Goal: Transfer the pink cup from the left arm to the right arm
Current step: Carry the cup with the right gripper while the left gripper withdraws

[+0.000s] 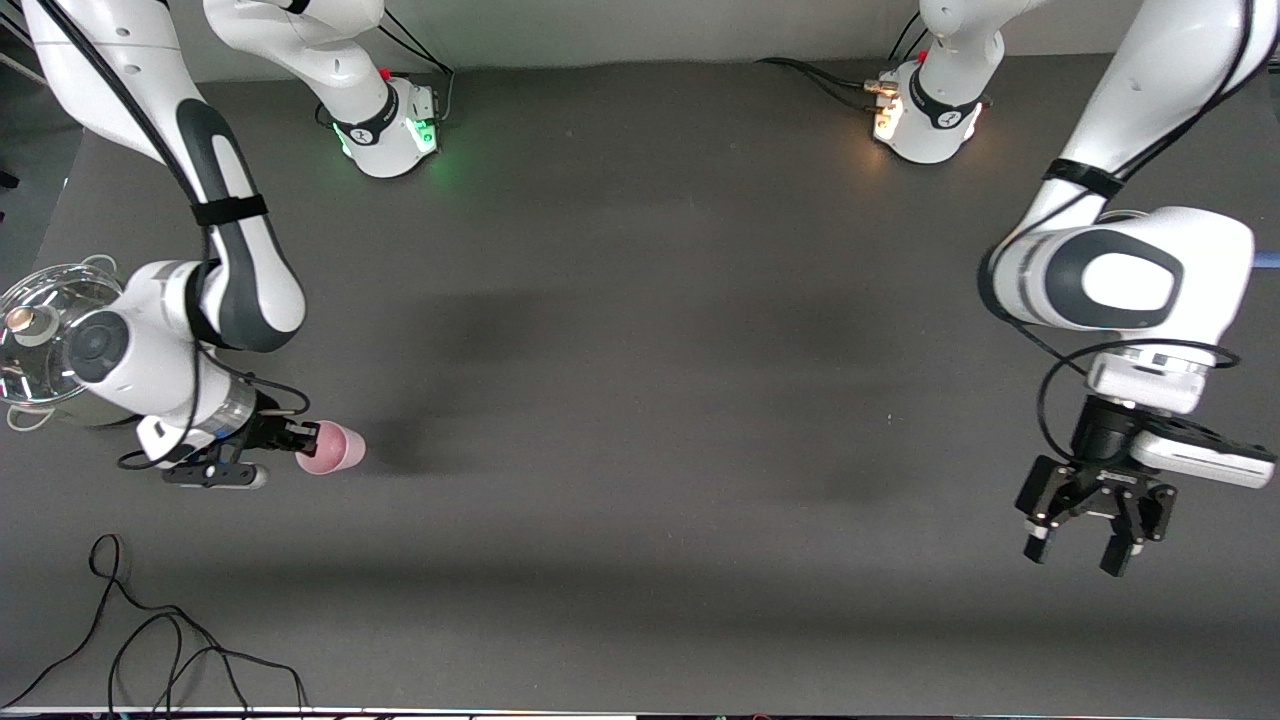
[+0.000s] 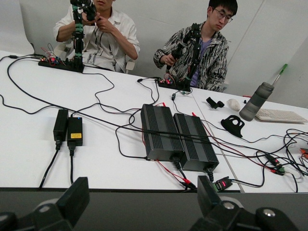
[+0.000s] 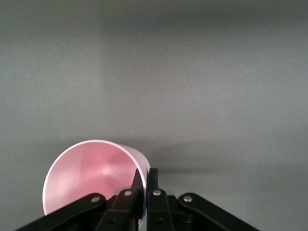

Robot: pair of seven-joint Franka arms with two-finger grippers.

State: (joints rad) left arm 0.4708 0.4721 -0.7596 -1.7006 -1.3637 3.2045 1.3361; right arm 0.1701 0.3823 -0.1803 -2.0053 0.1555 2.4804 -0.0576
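- The front view alone shows both arms at once: the right gripper [image 1: 300, 437] hangs over the table [image 1: 640, 380] at the right arm's end, clamped on the rim of the pink cup [image 1: 332, 447], which it carries tipped on its side above the dark surface.
- The right wrist view gives what the front view cannot: the cup [image 3: 94, 175] seen from its mouth, a thin pale rim around a rosy inside, with 1 finger [image 3: 138, 188] inside the wall and the other outside it, pinched tight at the rim.
- In the front view the cup is a small plain pale-pink tumbler with no handle, tapering toward its base, the base pointing away from the gripper.
- The left gripper [image 1: 1083, 555] hangs over the table at the left arm's end, well apart from the cup, its 2 fingers spread and holding nothing.
- Only the left wrist view looks off the table: its own fingers [image 2: 72, 199] stand apart at the frame's edge, and past them lies a white desk [image 2: 29, 144] with 2 black boxes [image 2: 178, 137], tangled cables and 2 seated people [image 2: 202, 45].
- A loose black cable [image 1: 150, 640] lies on the table nearest the front camera, at the right arm's end.
- Farther from that camera than the cup, a lidded metal pot [image 1: 45, 340] stands at the table's edge beside the right arm.
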